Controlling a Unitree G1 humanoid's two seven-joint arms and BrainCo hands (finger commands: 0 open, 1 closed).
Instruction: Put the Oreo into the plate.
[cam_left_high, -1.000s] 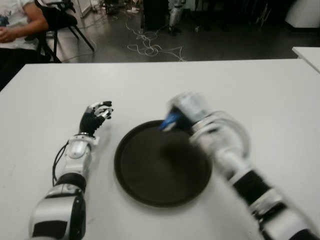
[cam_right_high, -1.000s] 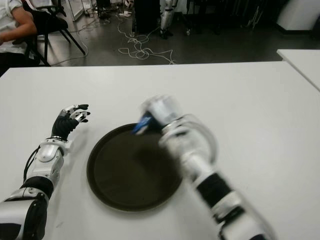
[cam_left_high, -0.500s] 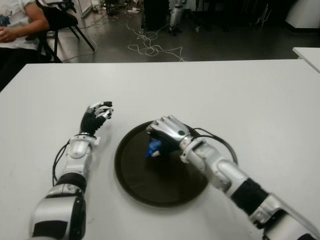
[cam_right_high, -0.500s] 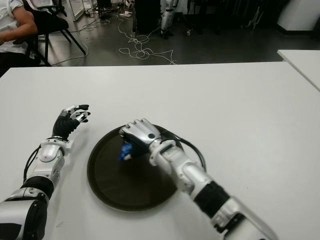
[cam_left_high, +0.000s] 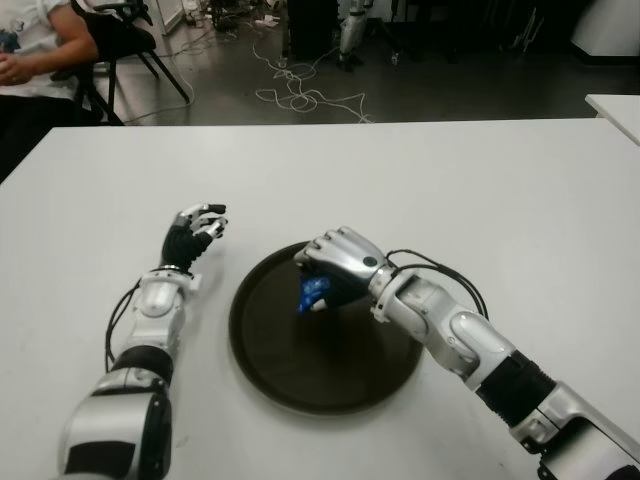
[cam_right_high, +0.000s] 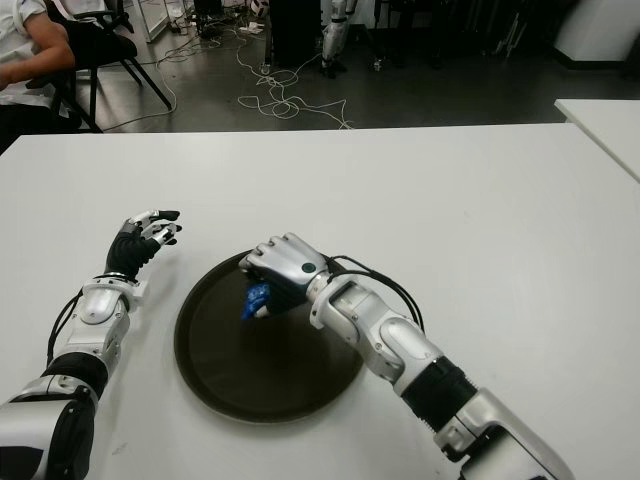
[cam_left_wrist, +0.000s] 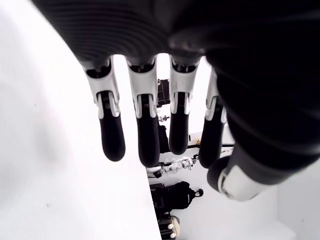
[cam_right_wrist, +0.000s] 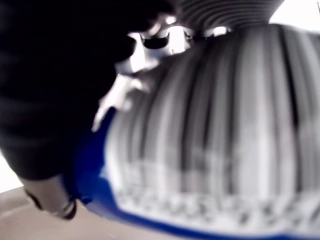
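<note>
plate (cam_left_high: 300, 385) sits on our table (cam_left_high: 480, 190), near the front | our right hand (cam_left_high: 338, 268) is over its far part, Oreo (cam_left_high: 314, 292) in the grasp | our left hand (cam_left_high: 190, 236) is left of the plate | person (cam_left_high: 35, 45) sits beyond the table's far left corner

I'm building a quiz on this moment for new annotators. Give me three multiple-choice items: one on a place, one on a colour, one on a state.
1. Where is the Oreo pack?
A. in the right hand, over the plate
B. on the table beside the left hand
C. lying flat in the plate's middle

2. What colour is the plate?
A. white
B. dark
C. red

3. How is the left hand?
A. grasping the pack
B. clenched in a fist
C. open, holding nothing

Key: 1 A, the right hand clasps the blue Oreo pack above the plate. 2 B, the plate is dark against the white table. 3 C, the left hand, left of the plate, shows spread, empty fingers.
</note>
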